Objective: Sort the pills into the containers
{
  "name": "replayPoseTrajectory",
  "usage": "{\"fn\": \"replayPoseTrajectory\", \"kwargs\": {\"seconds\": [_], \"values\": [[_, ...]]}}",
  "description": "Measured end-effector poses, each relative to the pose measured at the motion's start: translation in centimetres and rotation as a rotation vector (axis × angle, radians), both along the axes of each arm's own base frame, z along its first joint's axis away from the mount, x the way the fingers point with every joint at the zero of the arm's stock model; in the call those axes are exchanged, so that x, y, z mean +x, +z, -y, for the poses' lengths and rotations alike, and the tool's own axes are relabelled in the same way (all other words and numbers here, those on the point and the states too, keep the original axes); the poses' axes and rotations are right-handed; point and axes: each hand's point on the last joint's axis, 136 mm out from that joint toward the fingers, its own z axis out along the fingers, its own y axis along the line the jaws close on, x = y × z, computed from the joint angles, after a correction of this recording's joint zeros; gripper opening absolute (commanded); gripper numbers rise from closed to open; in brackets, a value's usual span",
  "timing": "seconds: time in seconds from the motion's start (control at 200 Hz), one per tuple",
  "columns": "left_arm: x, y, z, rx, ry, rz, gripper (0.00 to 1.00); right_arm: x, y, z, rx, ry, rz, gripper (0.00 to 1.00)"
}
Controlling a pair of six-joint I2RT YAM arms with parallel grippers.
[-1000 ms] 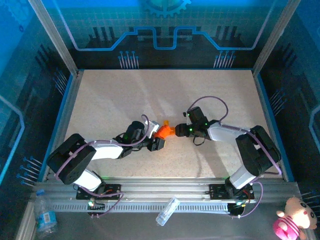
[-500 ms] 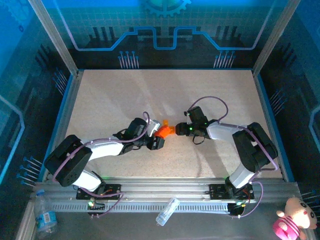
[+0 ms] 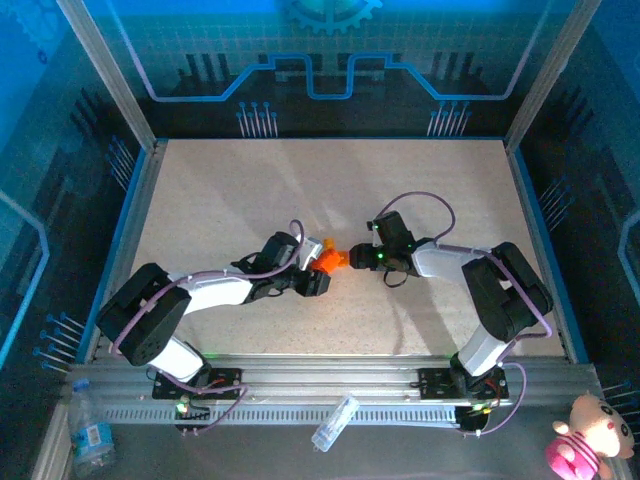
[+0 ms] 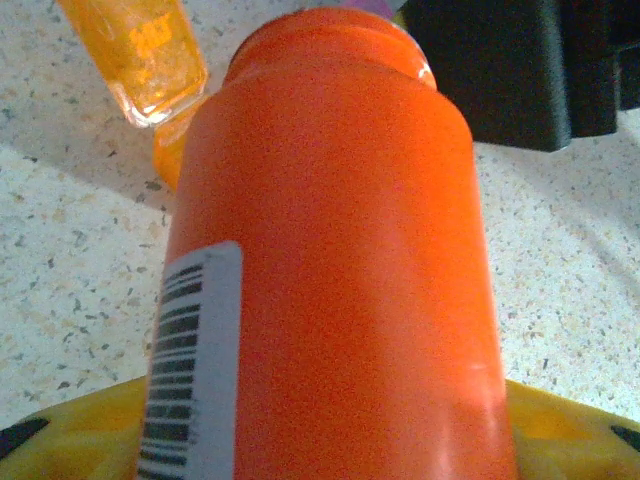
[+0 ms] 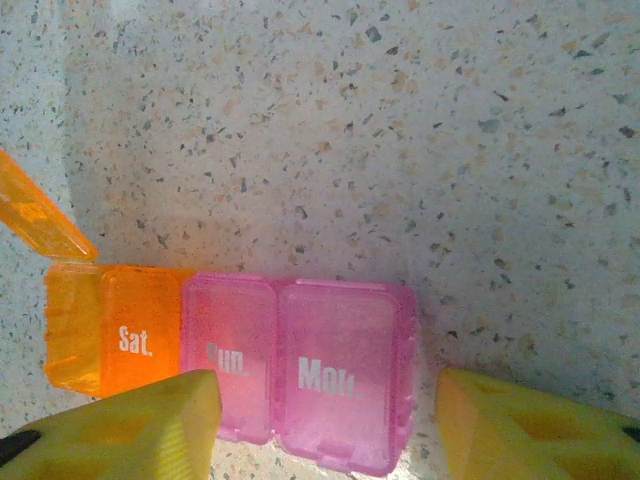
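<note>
Right wrist reads containers [image 5: 230, 370] (Sat., Sun., Mon.); left wrist, bottle [image 4: 340, 230] barcode [image 4: 188, 380].

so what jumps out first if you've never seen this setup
The bright orange bottle with its barcode label, close up in the left wrist view and held by the left gripper at the middle of the table. Then the little pill strip on the speckled table, between the yellow fingers of the right gripper: an orange box with its lid up, a shut orange Sat. box, and two pink ones beside it.
</note>
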Motion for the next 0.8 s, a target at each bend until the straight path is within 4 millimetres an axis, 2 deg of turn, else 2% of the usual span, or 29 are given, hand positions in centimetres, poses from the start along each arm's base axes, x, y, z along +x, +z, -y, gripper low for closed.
{"fn": "replayPoseTrajectory", "kwargs": {"seconds": [0.27,0.801], "values": [[0.6,-0.3,-0.7,0.018,0.033,-0.018,0.0,0.4,0.0,0.0,0.003,-0.012,0.002,0.65],[1.0,-0.2,-1.0,0.01,0.059,-0.027,0.0,1.2,0.4,0.7,0.003,-0.038,0.002,0.66]]}}
